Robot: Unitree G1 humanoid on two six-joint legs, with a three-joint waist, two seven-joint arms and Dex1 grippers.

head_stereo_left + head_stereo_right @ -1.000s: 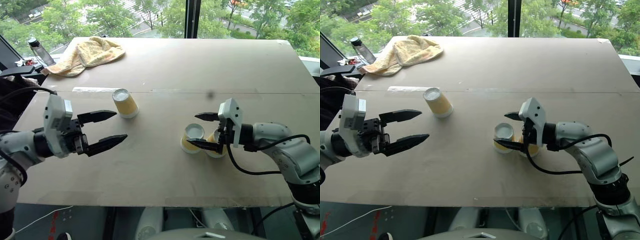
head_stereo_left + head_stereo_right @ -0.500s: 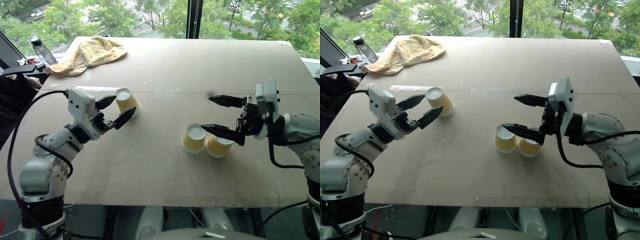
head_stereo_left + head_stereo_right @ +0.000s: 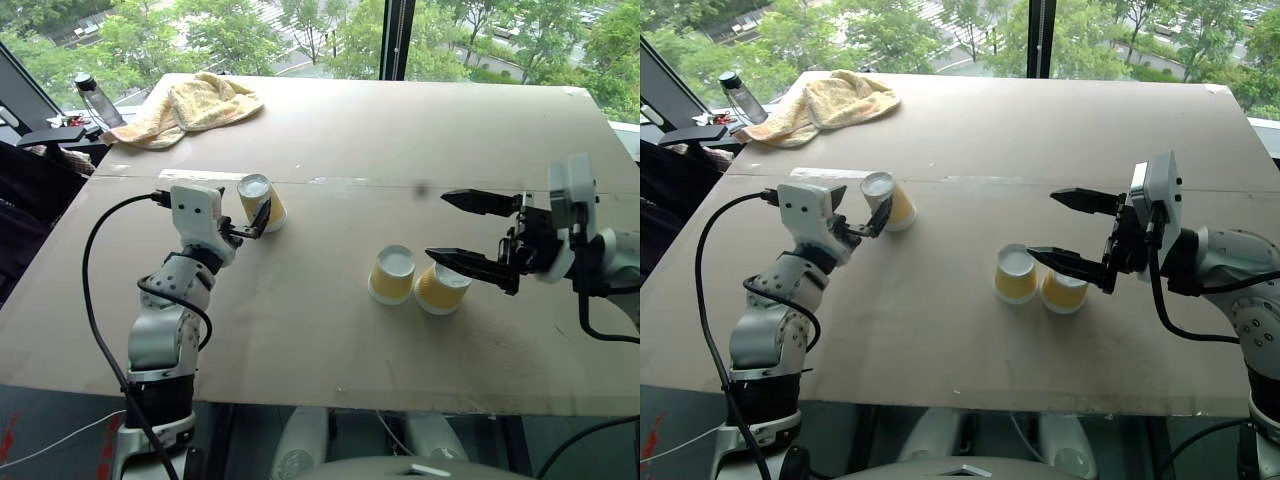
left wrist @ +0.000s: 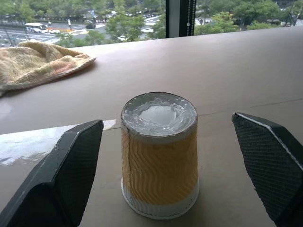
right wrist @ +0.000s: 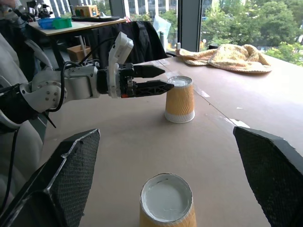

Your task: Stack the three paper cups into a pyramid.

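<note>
Brown table (image 3: 330,130): two yellow-orange paper cups (image 3: 392,275) touching, right of centre; third cup (image 3: 258,201) far-left, between spread left hand (image 3: 247,221) fingers. Right hand (image 3: 478,233) spread. Next: close, lift.

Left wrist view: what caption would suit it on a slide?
Open left pincer lined up on an upside-down paper cup on the table, a yellow towel behind.
</note>
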